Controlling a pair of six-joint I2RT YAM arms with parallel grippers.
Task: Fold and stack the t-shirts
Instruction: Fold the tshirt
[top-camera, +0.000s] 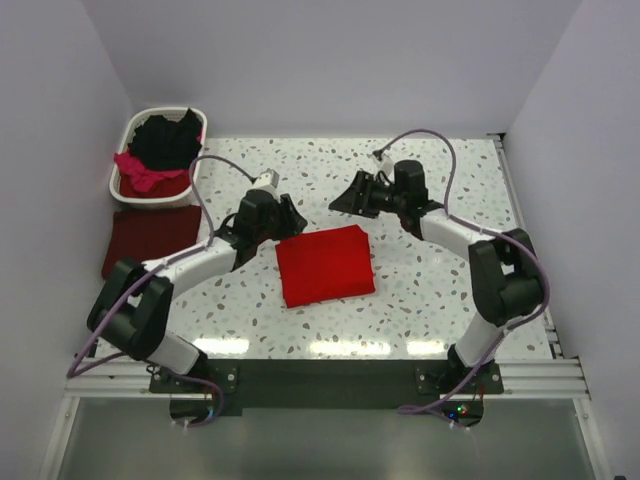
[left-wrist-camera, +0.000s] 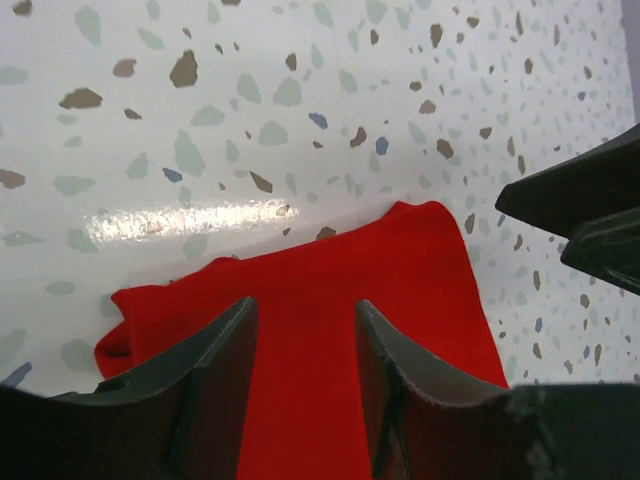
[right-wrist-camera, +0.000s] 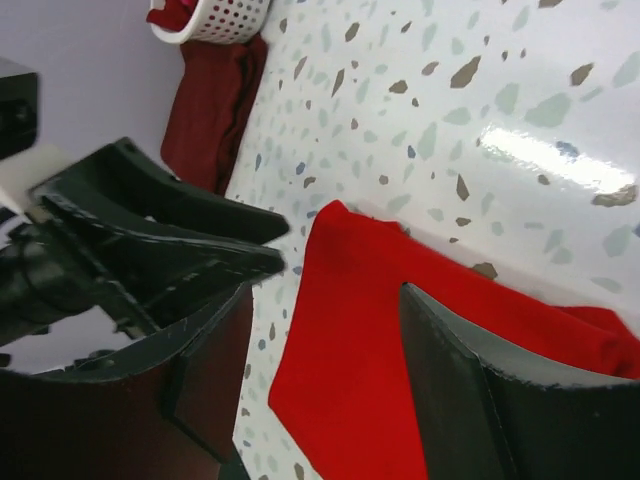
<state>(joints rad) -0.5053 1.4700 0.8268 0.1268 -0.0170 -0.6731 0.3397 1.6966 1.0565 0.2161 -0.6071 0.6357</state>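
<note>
We judge the red t-shirt (top-camera: 325, 265) to be light, soft and limp. It will not hold its shape when lifted, and any unsupported layer is likely to sag and open the fold. It should slide easily on the glossy speckled bench (top-camera: 450, 180), so we advise pinching through all layers at two corners of one edge, one arm per corner, and lifting evenly. The shirt lies folded into a flat, nearly square pad at the middle of the bench, with its edges turned slightly against the bench edges. Its surface is smooth, and a small rounded bulge shows at one corner in the left wrist view. The left fingers (left-wrist-camera: 222, 365) are spread with red cloth showing between them, at the pad's far-left corner. The right fingers (right-wrist-camera: 210, 380) are also spread and hold nothing, just beyond the far edge of the pad. We cannot tell whether either pair touches the cloth. A folded maroon t-shirt (top-camera: 150, 238) lies at the left edge. Black (top-camera: 165, 140) and pink (top-camera: 140, 170) garments fill the basket (top-camera: 135, 123) in the far-left corner.
</note>
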